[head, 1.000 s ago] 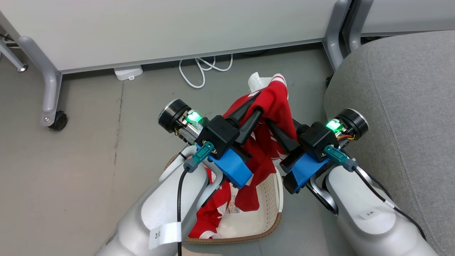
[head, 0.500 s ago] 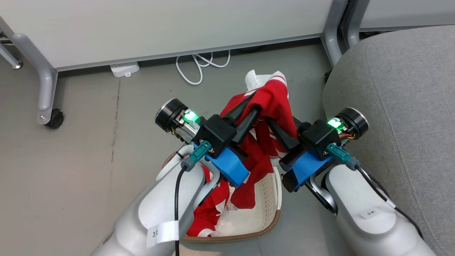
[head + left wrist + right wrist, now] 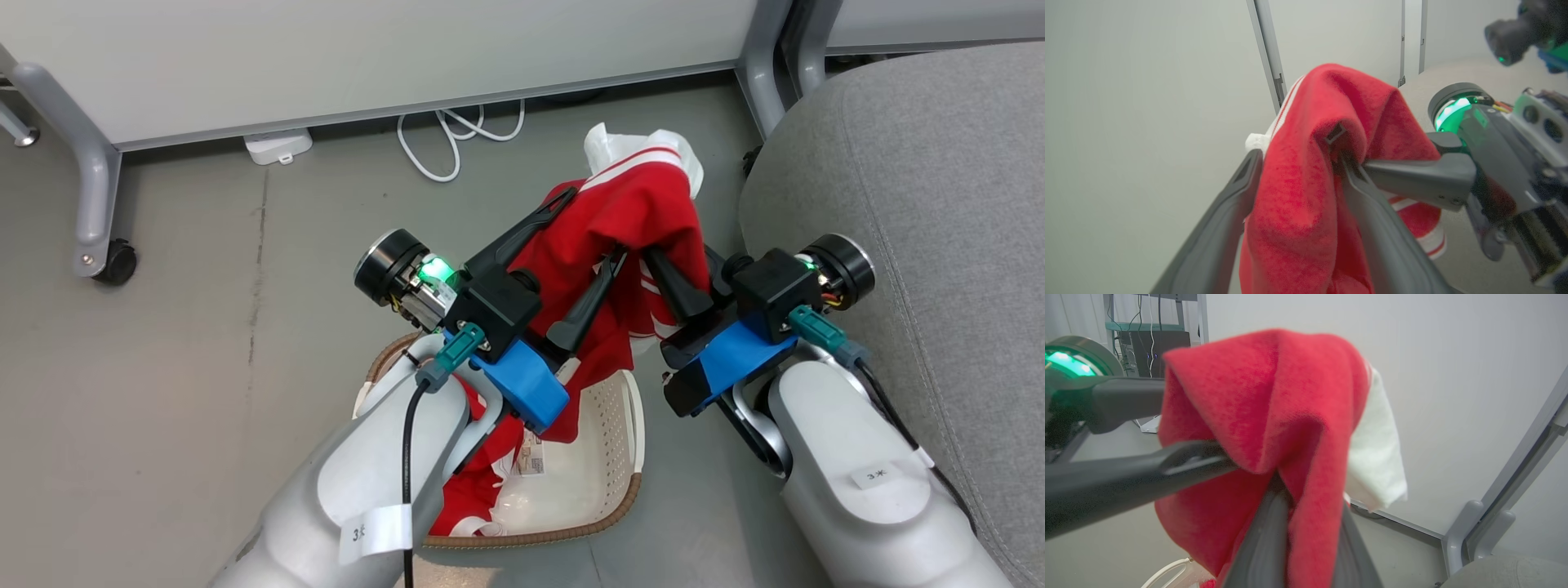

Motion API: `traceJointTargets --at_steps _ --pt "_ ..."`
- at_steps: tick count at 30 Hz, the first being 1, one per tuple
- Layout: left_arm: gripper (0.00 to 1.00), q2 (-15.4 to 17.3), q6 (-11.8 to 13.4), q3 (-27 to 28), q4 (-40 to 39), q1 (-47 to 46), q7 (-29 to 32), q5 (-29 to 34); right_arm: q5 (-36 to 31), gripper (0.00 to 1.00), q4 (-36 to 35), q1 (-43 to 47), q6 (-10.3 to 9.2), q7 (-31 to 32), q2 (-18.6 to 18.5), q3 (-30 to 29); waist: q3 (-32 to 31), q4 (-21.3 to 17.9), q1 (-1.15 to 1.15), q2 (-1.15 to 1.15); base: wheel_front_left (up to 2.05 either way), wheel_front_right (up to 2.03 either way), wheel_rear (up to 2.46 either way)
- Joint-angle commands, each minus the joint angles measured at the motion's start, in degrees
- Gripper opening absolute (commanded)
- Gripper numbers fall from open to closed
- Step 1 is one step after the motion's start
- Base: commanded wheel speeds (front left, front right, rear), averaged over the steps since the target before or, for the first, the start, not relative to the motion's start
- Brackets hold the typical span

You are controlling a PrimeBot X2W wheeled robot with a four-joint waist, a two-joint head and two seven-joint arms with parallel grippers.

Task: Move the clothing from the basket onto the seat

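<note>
A red garment of the clothing [image 3: 629, 220] with white trim hangs lifted above the basket [image 3: 608, 416]. My right gripper [image 3: 653, 257] is shut on it from the right. My left gripper [image 3: 596, 224] stands open, its two fingers spread with the fabric draped between them. In the left wrist view the clothing [image 3: 1298, 183] lies between the open fingers [image 3: 1220, 228], and the right gripper's finger enters from the right. The right wrist view has the clothing [image 3: 1257, 400] pinched at my right gripper [image 3: 1298, 490]. More red clothing [image 3: 465, 490] lies in the basket. The grey seat [image 3: 939, 204] is at the right.
A white partition on grey legs with a castor [image 3: 106, 261] runs along the back. A looped white cable [image 3: 441, 147] and a white adapter [image 3: 277, 145] lie on the grey floor below it. Another grey leg [image 3: 759, 65] stands beside the seat's far corner.
My left gripper has opened, its fingers now spread around the fabric. My right gripper has carried the garment a little right, toward the seat. The camera has shifted slightly.
</note>
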Motion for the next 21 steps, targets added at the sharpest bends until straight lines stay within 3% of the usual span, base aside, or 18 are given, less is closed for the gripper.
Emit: traceJointTargets --at_steps 1,9,21 --pt "1.00 0.19 -0.13 0.01 0.14 -0.26 -0.16 0.18 0.21 0.00 -0.33 0.17 0.01 -0.24 0.29 -0.40 0.14 -0.15 0.00 0.00 0.00 0.00 0.00" --pt "1.00 1.10 -0.13 0.75 -0.26 1.08 -0.16 0.61 -0.22 0.00 -1.44 0.94 0.01 -0.24 0.94 -3.92 1.20 -2.32 0.00 0.00 0.00 0.00 0.00" --pt "1.00 3.07 -0.13 0.53 -1.51 2.57 -0.16 0.98 -0.24 0.00 -4.28 3.66 0.01 -0.24 2.23 -11.39 2.40 -8.89 0.00 0.00 0.00 0.00 0.00"
